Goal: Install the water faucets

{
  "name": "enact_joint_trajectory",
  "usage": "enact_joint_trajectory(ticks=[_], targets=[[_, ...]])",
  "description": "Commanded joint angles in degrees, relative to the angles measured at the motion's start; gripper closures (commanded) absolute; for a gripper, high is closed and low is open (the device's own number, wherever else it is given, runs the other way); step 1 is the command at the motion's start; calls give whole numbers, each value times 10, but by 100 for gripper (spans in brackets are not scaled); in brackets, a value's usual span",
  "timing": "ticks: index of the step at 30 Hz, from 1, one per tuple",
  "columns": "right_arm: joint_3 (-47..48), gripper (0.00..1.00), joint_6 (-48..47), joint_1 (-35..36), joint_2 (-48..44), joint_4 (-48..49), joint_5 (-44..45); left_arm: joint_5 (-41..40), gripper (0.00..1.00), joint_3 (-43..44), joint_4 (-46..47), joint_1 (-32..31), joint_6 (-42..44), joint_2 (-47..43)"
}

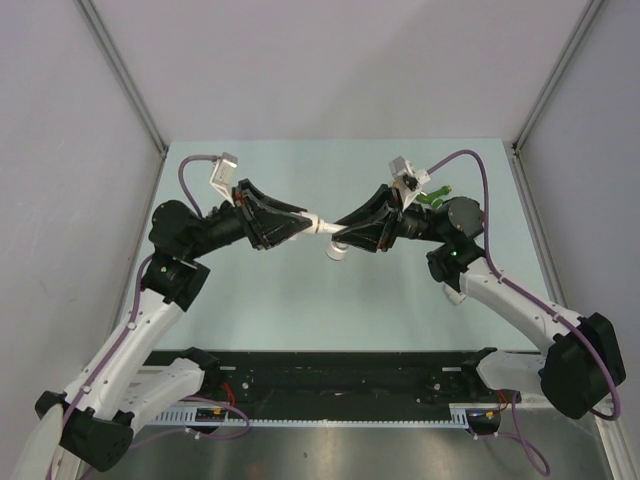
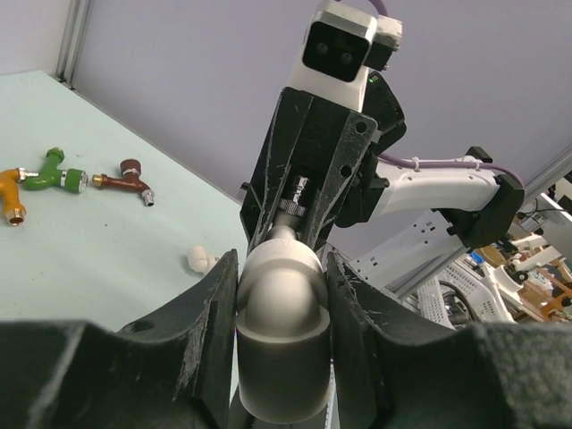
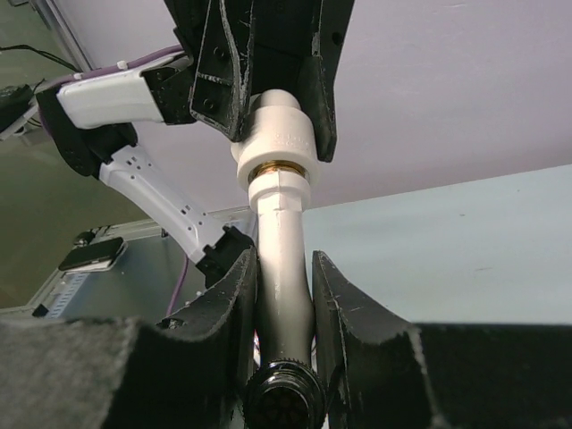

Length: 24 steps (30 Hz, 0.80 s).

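My left gripper (image 1: 303, 224) is shut on a white elbow pipe connector (image 2: 279, 331), held above the table's middle. My right gripper (image 1: 347, 229) is shut on the white faucet (image 3: 284, 259) and faces the left one. The faucet's threaded end with a brass ring (image 3: 278, 167) sits in the mouth of the connector (image 3: 277, 134), both in one line. The joined white parts (image 1: 321, 226) show between the two grippers in the top view. The orange faucet (image 2: 9, 192), green faucet (image 2: 49, 175) and dark red faucet (image 2: 127, 179) lie on the table beyond. The green faucet (image 1: 435, 197) peeks out behind the right arm.
A small loose white connector (image 2: 198, 259) lies on the pale green table (image 1: 300, 300). Grey walls with metal posts (image 1: 120, 70) close in the back and sides. A black rail (image 1: 340, 375) runs along the near edge between the arm bases.
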Motion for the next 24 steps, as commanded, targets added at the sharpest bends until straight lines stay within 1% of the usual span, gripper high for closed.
enact_joint_trajectory(ticks=[1, 2, 5, 7, 8, 17, 20, 24], targets=[[25, 100, 66, -11, -1, 60, -12, 13, 61, 12, 19, 3, 36, -20], [24, 100, 65, -11, -3, 57, -11, 14, 57, 14, 16, 4, 36, -19], [25, 100, 64, -15, -5, 46, -10, 19, 51, 15, 10, 4, 39, -15], [24, 100, 64, -14, -5, 40, -7, 21, 49, 16, 8, 4, 40, -15], [24, 100, 62, -16, -7, 35, -5, 26, 46, 17, 8, 4, 40, -13], [25, 100, 55, -17, -9, 16, 1, 39, 29, 19, 4, 4, 42, -10], [25, 100, 58, -17, -8, 15, 3, 43, 25, 19, -3, 3, 42, -4], [25, 100, 66, -17, -6, 19, 3, 42, 25, 20, -10, 4, 43, 3]])
